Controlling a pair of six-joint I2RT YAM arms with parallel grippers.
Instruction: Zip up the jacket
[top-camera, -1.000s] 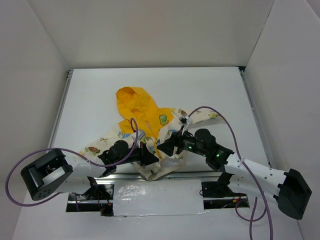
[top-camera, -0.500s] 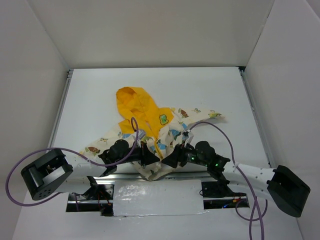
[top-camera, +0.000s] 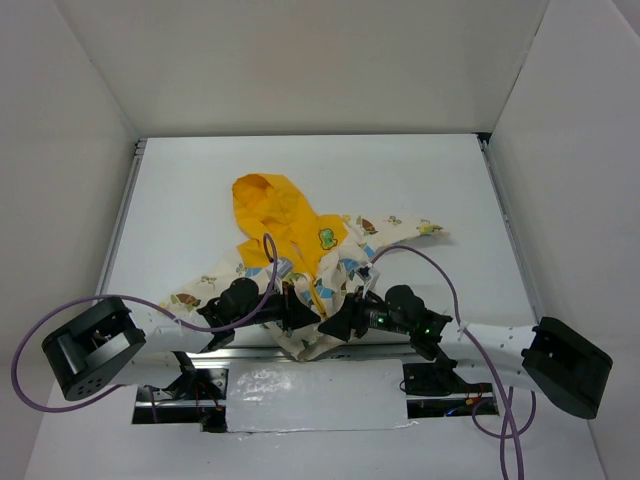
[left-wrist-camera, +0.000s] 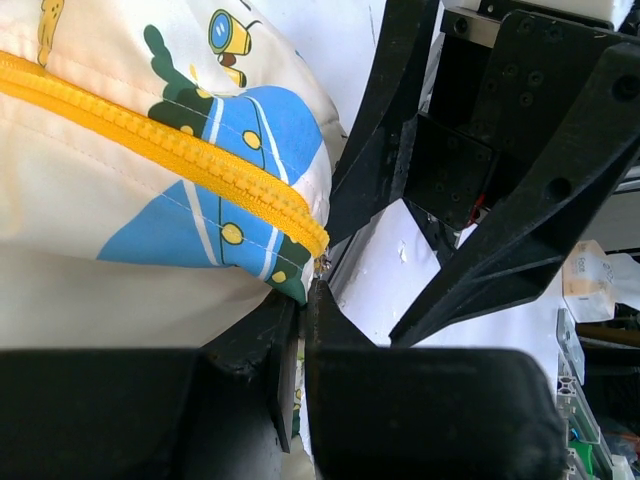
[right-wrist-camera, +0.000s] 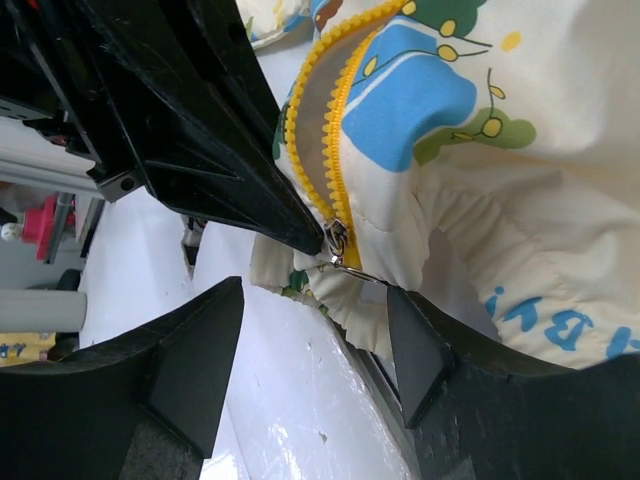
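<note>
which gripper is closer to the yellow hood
Left, narrowly. The left gripper is clamped on the hem of the jacket, nearly straight in front of the hood. The right gripper is open at the same hem, further to the right.

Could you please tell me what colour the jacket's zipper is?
Yellow; the zipper on the jacket shows best in the right wrist view.

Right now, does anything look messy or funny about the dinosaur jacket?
Yes. The jacket isn't lying flat: its bottom hem is scrunched up at the near edge of the table. The zipper is open, its slider down at the bottom. The left gripper pinches the hem corner; the right gripper is open by the slider.
</note>
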